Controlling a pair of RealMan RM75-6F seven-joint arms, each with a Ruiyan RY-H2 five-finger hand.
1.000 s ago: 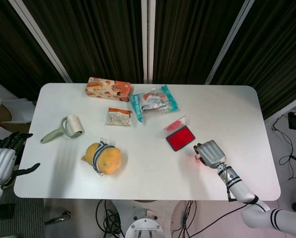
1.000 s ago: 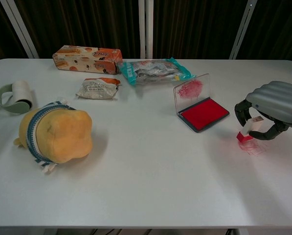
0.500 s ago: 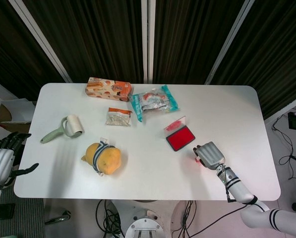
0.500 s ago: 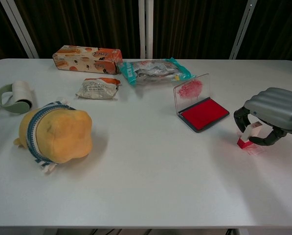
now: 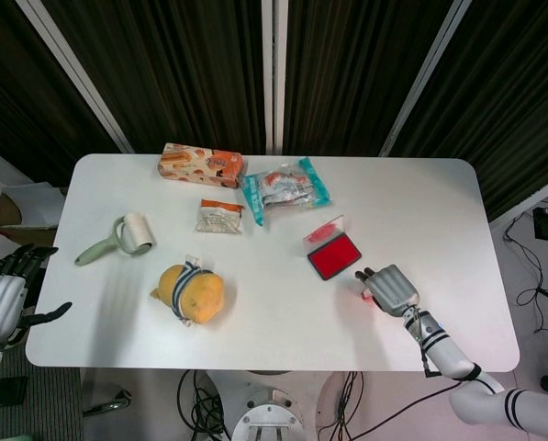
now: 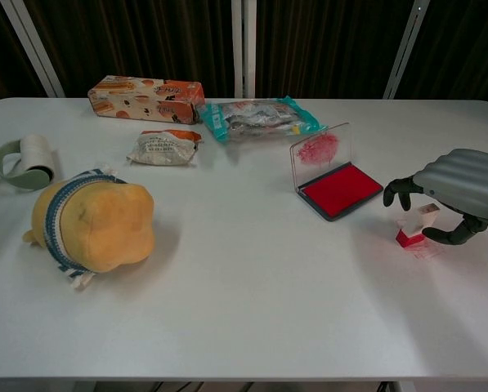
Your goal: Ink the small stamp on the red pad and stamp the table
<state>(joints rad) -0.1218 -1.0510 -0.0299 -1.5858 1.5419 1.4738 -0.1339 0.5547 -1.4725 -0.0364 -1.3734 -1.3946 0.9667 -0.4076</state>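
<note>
The small stamp (image 6: 415,226), white with a red base, stands slightly tilted on the table over a faint red print (image 6: 427,251). My right hand (image 6: 456,192) hovers over it with fingers spread, and neither fingers nor thumb touch it. In the head view the right hand (image 5: 390,288) hides most of the stamp; only a red glow shows at its left edge. The red ink pad (image 6: 340,189) lies open to the left of the hand, its clear lid (image 6: 320,153) upright and smeared red. My left hand (image 5: 3,303) hangs off the table's left edge, fingers apart and empty.
A yellow plush toy (image 6: 92,224) lies front left and a lint roller (image 6: 23,163) at the far left. A snack box (image 6: 145,98), a small packet (image 6: 163,145) and a teal bag (image 6: 256,118) line the back. The table (image 6: 244,310) is white.
My right hand has let go of the stamp: its fingers, closed around it a second ago, have spread. The stamp now stands by itself on the table. The left hand is still.
</note>
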